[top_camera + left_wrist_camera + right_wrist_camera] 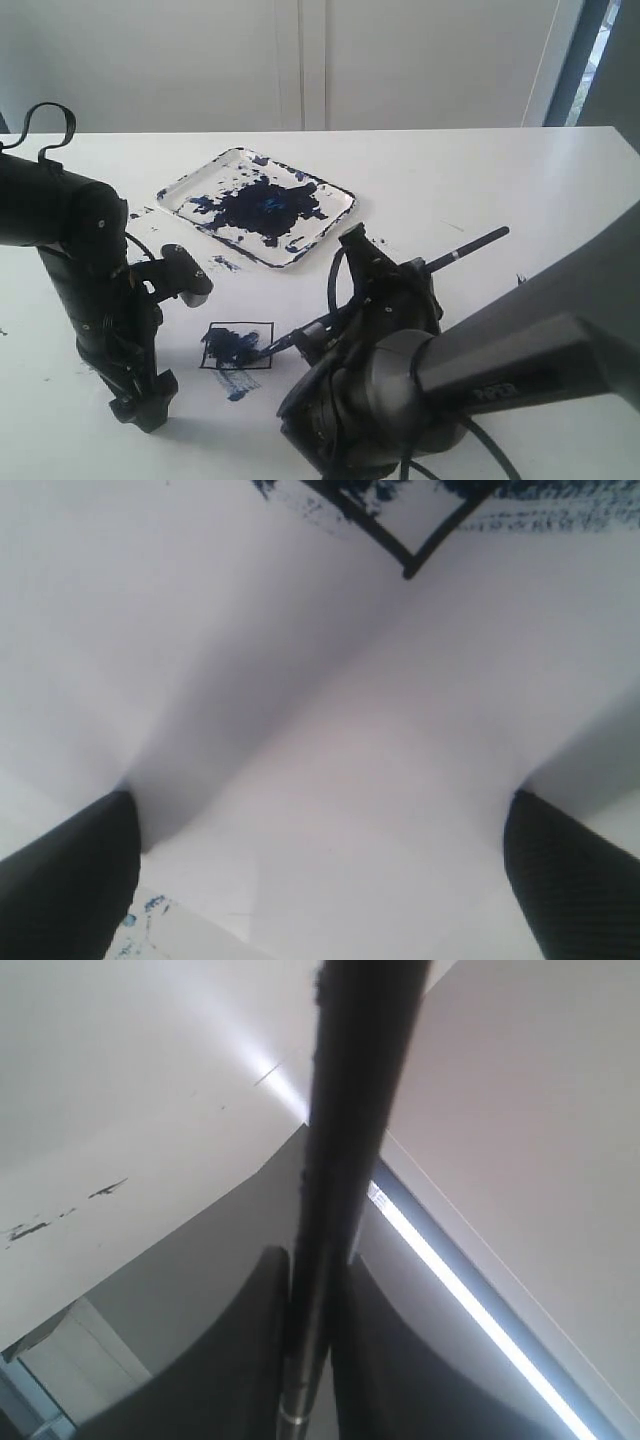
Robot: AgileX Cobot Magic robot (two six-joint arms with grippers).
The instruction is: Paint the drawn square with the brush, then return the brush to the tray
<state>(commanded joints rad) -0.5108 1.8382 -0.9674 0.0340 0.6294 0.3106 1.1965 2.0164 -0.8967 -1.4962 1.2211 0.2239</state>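
Right gripper (322, 338), fingers clamped on the brush (468, 248) (tip on the blue-smeared drawn square (238, 346)); left gripper (143, 398), fingers spread wide, low over paper (320, 730) beside it; paint-blotted tray (342, 205) behind.

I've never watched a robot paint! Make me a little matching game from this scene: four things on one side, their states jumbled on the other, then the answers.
Things
1. drawn square
2. brush
3. tray
4. left gripper

States
A. clamped in the right gripper, tip down at the square
B. partly smeared with dark blue paint
C. jaws wide apart, holding nothing
D. carries a big dark blue-black blot

Pairs: 1-B, 2-A, 3-D, 4-C
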